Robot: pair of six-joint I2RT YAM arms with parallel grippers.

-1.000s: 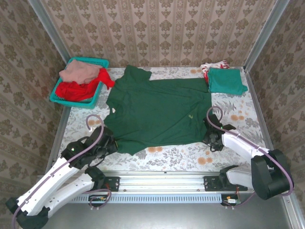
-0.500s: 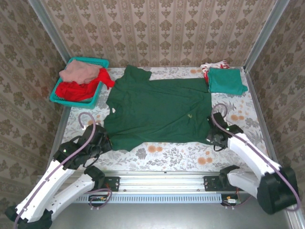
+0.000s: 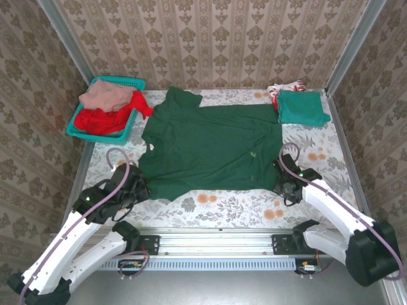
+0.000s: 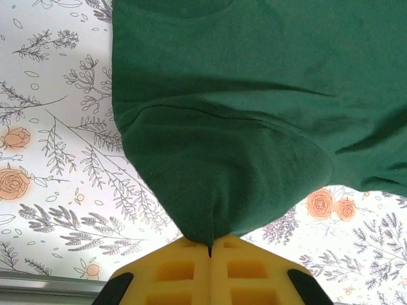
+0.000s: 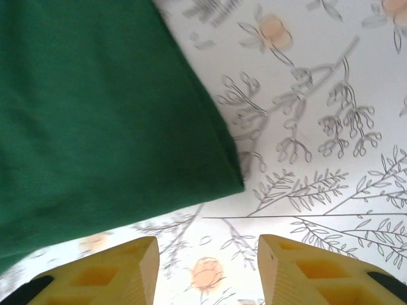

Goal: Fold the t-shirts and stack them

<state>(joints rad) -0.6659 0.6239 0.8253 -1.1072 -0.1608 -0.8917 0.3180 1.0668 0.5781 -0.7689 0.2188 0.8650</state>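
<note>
The big dark green cloth t-shirt (image 3: 213,149) lies flat in the middle of the flowery tablecloth (image 3: 305,149). Its long way runs from the left of the top picture to the right, with the neck hole at the left and the bottom edge at the right. The left gripper (image 4: 210,249) sits at the lower left of the shirt. Its yellow fingers are pressed tight together and pinch a pointy bit of the green sleeve, which fans out above them in the left wrist picture. The right gripper (image 5: 208,244) is at the lower right of the shirt, so it is the nearer one to that corner. Its two yellow fingers stand apart with just tablecloth between them, and it holds nothing. In the right wrist picture the shirt's corner lies just above the gap, close but not touching, and the cloth spreads to the upper left. I think this hand must go forward to catch it. At the upper left a teal plastic mesh basket (image 3: 127,81) holds a soft pink tee (image 3: 105,95) and a red tee (image 3: 105,121). At the upper right a folded teal-green tee (image 3: 302,107) lies by a white-red tee (image 3: 286,88). A tiny pale mark (image 3: 253,156) on the green shirt is too small to read.
</note>
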